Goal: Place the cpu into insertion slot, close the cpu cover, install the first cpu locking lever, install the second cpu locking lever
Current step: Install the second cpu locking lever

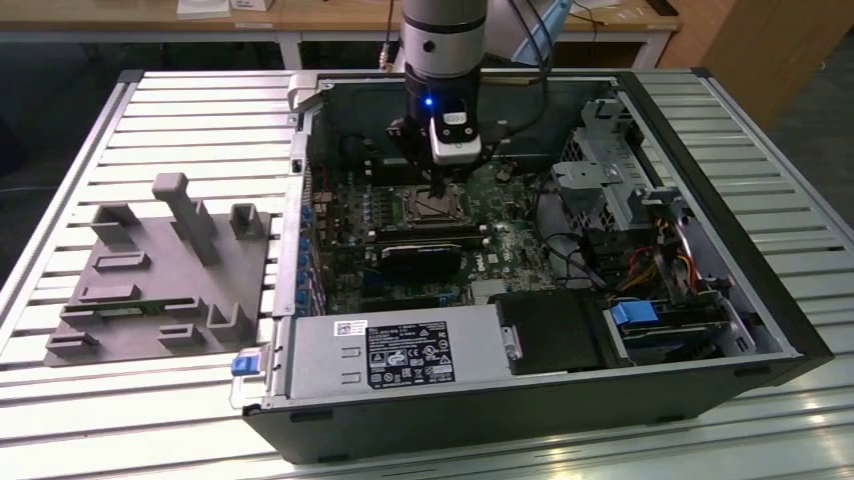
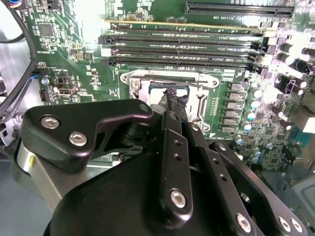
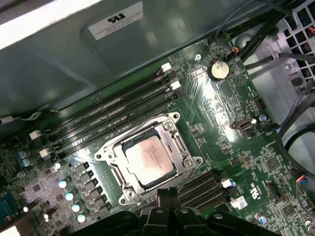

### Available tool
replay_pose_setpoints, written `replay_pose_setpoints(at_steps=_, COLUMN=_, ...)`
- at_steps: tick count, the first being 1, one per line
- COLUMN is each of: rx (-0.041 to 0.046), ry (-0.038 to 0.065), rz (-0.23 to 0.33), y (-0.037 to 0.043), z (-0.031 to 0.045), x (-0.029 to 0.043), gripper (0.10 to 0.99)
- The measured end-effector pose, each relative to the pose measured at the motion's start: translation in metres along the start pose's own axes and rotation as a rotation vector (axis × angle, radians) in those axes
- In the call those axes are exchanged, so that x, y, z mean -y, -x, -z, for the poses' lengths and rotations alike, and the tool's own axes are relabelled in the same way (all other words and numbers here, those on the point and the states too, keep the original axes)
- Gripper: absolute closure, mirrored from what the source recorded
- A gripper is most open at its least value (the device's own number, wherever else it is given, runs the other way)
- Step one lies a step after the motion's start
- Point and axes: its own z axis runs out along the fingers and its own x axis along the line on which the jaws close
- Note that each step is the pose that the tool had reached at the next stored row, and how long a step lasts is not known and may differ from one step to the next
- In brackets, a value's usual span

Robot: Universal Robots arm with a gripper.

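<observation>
In the second wrist view the gripper [image 2: 172,93] has its fingers drawn together into one narrow tip with no gap and nothing between them, a shape suited, by my judgement, to pressing or hooking slim socket hardware; the tip stands at the edge of the slot [image 2: 170,91]. In the first wrist view the cpu [image 3: 149,158] lies flat in the slot with the cover [image 3: 173,129] down around it, its silver face showing through the cut-out, so seating and closing appear complete. Memory slots [image 3: 113,110] lie just beside.
</observation>
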Motion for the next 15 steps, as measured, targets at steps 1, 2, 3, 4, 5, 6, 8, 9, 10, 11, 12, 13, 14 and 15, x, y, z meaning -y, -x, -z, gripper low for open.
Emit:
replay_pose_setpoints(at_steps=1, rx=0.0004, ry=0.001, rz=0.004, y=0.0001, z=0.0, x=0.001, gripper=0.984)
replay_pose_setpoints(at_steps=2, rx=0.0005, ry=0.001, rz=0.008, y=0.0003, z=0.0, x=0.0018, gripper=0.984)
replay_pose_setpoints(at_steps=3, rx=0.0006, ry=0.001, rz=0.013, y=0.0004, z=0.0, x=0.0024, gripper=0.984)
replay_pose_setpoints(at_steps=4, rx=0.0006, ry=0.002, rz=0.023, y=0.0004, z=0.0, x=0.0028, gripper=0.984)
replay_pose_setpoints(at_steps=5, rx=0.0004, ry=0.002, rz=0.035, y=0.0003, z=-0.0001, x=0.0029, gripper=0.984)
replay_pose_setpoints(at_steps=6, rx=0.0004, ry=0.003, rz=0.048, y=0.0002, z=-0.0002, x=0.003, gripper=0.984)
replay_pose_setpoints(at_steps=8, rx=0.0001, ry=0.005, rz=0.077, y=0.0001, z=-0.0004, x=0.0032, gripper=0.984)
replay_pose_setpoints(at_steps=9, rx=0.0, ry=0.006, rz=0.092, y=0.0, z=-0.0005, x=0.0032, gripper=0.984)
replay_pose_setpoints(at_steps=10, rx=-0.0001, ry=0.007, rz=0.107, y=-0.0001, z=-0.0006, x=0.0033, gripper=0.984)
replay_pose_setpoints(at_steps=11, rx=-0.0001, ry=0.007, rz=0.12, y=-0.0001, z=-0.0007, x=0.0034, gripper=0.984)
replay_pose_setpoints(at_steps=12, rx=-0.0002, ry=0.008, rz=0.133, y=-0.0002, z=-0.0008, x=0.0035, gripper=0.984)
replay_pose_setpoints(at_steps=13, rx=-0.0003, ry=0.009, rz=0.143, y=-0.0002, z=-0.001, x=0.0036, gripper=0.984)
replay_pose_setpoints(at_steps=14, rx=-0.0004, ry=0.009, rz=0.152, y=-0.0001, z=-0.0011, x=0.004, gripper=0.984)
replay_pose_setpoints(at_steps=15, rx=-0.0004, ry=0.009, rz=0.158, y=0.0002, z=-0.0011, x=0.0045, gripper=0.984)
